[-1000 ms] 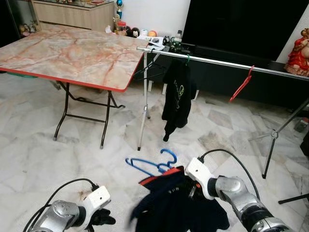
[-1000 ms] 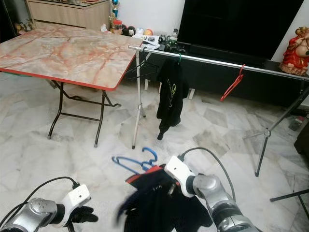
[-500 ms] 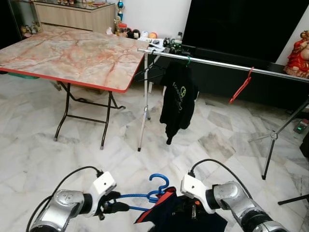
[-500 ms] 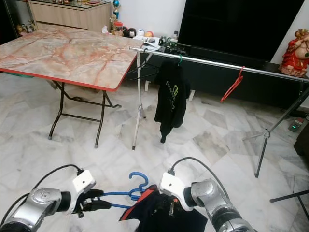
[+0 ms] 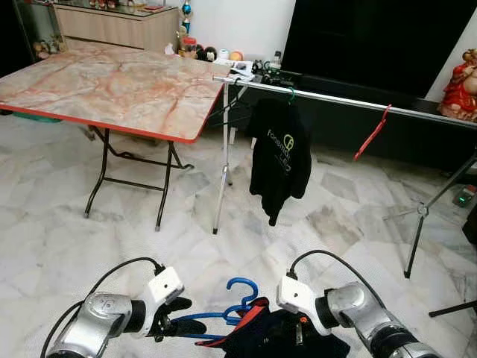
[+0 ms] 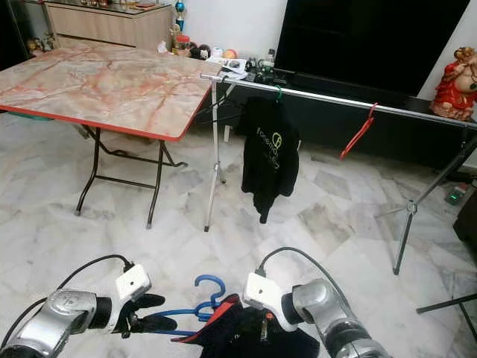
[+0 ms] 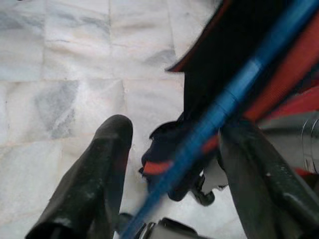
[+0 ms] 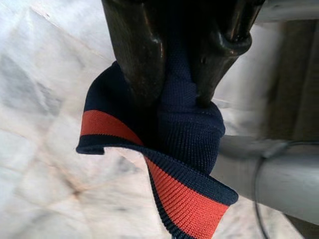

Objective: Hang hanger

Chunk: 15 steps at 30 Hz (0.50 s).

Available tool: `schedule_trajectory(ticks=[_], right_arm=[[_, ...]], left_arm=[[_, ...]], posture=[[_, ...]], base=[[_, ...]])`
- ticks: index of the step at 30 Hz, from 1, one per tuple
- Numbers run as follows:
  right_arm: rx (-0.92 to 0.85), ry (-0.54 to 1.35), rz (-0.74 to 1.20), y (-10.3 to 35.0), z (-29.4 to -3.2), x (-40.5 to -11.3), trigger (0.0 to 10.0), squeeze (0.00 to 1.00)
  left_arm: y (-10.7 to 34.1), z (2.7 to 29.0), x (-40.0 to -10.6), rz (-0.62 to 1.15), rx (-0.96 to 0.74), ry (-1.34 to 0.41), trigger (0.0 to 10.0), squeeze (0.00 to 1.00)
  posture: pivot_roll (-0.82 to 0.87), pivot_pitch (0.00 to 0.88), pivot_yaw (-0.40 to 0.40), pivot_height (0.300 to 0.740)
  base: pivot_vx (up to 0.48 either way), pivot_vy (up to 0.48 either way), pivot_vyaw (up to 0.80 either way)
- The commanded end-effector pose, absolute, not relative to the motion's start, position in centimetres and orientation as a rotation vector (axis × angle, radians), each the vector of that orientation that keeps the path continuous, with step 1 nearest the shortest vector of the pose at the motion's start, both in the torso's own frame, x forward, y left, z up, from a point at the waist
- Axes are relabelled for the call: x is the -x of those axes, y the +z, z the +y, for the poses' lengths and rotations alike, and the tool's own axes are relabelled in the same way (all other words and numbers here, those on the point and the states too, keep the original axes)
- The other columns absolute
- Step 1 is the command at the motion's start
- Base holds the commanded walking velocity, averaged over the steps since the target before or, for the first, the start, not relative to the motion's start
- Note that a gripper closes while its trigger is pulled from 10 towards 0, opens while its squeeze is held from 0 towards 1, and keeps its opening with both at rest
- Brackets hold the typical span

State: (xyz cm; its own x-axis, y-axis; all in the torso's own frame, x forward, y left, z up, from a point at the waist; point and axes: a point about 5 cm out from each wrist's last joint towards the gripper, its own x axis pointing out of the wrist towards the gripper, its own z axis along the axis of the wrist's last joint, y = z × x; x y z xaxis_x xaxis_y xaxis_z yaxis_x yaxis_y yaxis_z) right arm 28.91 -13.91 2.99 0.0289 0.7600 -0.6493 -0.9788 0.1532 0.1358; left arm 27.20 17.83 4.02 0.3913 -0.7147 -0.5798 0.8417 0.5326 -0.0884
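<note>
A blue hanger [image 5: 240, 287] lies low in front of me, its hook up and its bar running left. My left gripper [image 5: 192, 315] is open, with the hanger's bar [image 7: 224, 99] passing between its spread fingers [image 7: 99, 169]. My right gripper [image 8: 174, 99] is shut on a navy garment with an orange-red stripe [image 8: 189, 134]. That garment [image 5: 268, 339] bunches over the hanger's right end. Further off, the silver clothes rail [image 5: 335, 98] crosses the room at about table height.
A black shirt [image 5: 281, 153] and a red hanger [image 5: 373, 133] hang on the rail. Its upright [image 5: 221, 164] stands beside a marble-topped folding table [image 5: 112, 82] on the left. A tripod leg [image 5: 421, 216] is at the right. Marble floor lies between me and the rail.
My left gripper rose from the lower left to the blue hanger's bar. The hanger and garment came closer to me. The hung black shirt has swung round.
</note>
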Motion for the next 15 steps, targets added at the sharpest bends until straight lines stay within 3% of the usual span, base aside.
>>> schedule_trajectory(ticks=[1, 15], right_arm=[[0.386, 1.414, 0.643, 3.7, -13.8, -29.3, 10.0, 0.00], [0.413, 1.381, 0.637, 3.3, -13.1, -29.3, 10.0, 0.00]], left_arm=[[4.2, 17.3, -27.6, 0.615, -0.256, -1.004, 10.0, 0.00], [4.4, 16.1, -27.1, 0.635, -0.192, -1.092, 10.0, 0.00]], posture=[[0.17, 0.000, -0.146, 0.740], [0.18, 0.000, -0.157, 0.740]], base=[[0.000, 0.000, 0.00], [0.000, 0.000, 0.00]])
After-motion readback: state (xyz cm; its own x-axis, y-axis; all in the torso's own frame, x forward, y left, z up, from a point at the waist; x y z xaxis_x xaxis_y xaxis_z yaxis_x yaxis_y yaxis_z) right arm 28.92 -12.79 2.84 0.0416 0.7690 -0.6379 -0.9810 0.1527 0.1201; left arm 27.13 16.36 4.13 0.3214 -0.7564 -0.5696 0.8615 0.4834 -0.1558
